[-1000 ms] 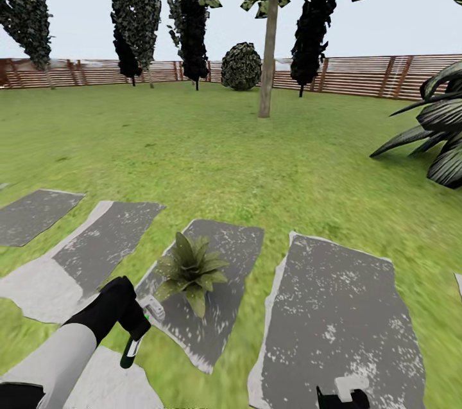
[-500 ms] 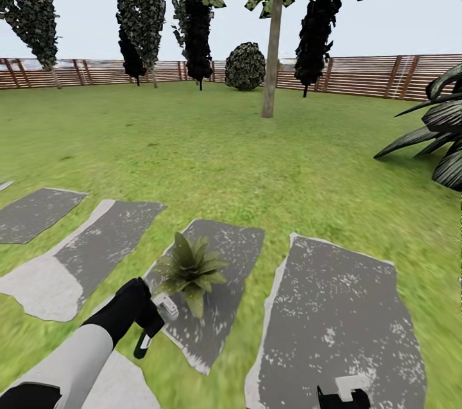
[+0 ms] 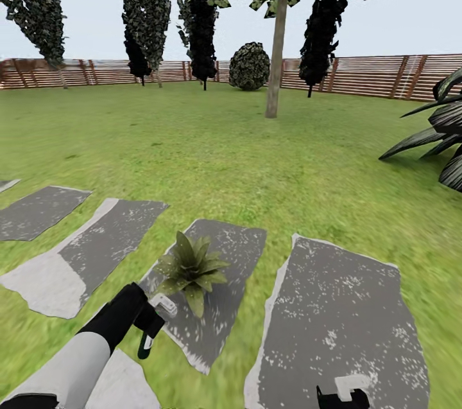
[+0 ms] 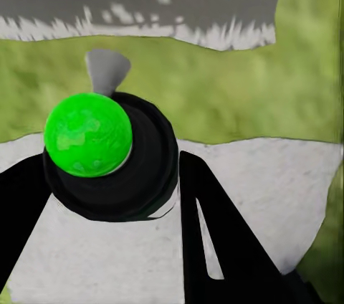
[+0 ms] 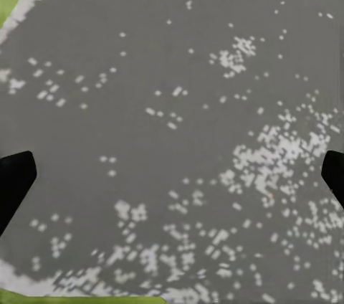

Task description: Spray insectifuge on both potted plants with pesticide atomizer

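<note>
Outdoors, from the head view, the left gripper (image 3: 154,325) is clenched on the pesticide atomizer (image 3: 145,346), just beside a potted plant (image 3: 190,268) standing on a grey slab (image 3: 231,248). From the left wrist, black fingers (image 4: 222,239) clasp the dark bottle with its green cap (image 4: 87,134). From the right wrist, the right gripper (image 5: 172,175) hangs released, fingertips wide apart above a speckled slab (image 5: 179,67).
</note>
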Motion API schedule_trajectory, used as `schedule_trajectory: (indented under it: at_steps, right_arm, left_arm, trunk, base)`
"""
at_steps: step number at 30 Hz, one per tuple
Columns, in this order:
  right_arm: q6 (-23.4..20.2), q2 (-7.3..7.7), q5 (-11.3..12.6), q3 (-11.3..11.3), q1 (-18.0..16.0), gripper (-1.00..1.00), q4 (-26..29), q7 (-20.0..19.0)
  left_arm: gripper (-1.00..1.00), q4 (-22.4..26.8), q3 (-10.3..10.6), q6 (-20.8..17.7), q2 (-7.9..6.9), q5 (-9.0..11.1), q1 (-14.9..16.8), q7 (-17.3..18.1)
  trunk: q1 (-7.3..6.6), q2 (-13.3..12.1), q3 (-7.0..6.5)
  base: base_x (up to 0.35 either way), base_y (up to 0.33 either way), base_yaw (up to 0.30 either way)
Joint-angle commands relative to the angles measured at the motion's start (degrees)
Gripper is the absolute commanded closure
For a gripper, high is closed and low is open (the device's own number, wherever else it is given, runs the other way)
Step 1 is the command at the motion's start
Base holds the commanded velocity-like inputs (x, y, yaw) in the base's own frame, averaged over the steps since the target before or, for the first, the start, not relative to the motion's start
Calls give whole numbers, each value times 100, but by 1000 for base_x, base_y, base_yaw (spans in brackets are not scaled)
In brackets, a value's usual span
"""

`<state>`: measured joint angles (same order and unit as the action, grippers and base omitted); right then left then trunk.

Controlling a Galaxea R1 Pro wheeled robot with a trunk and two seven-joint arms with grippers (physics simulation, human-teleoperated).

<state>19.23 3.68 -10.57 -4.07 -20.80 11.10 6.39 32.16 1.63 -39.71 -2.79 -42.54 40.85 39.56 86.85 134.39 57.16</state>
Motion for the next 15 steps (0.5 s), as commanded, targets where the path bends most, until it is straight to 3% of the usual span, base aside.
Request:
schedule_trajectory:
  at_steps: [1,8,15]
  right_arm:
    - [19,-3,-59,-42,-3,-100,-6,11]
    - [19,-15,-59,-42,-3,-100,-11,10]
    - [19,-16,-59,-42,-3,-100,-11,9]
  left_arm:
    - [100,9,-18,-6,2,-44,2,45]
    - [100,-26,-15,7,14,-92,2,37]
    - [100,3,-5,2,8,-96,2,35]
  trunk:
    - [-1,2,5]
    - [-1,2,5]
    - [-1,2,5]
  base:
    - [0,-7,262]
    - [0,-200,260]
    - [0,-256,28]
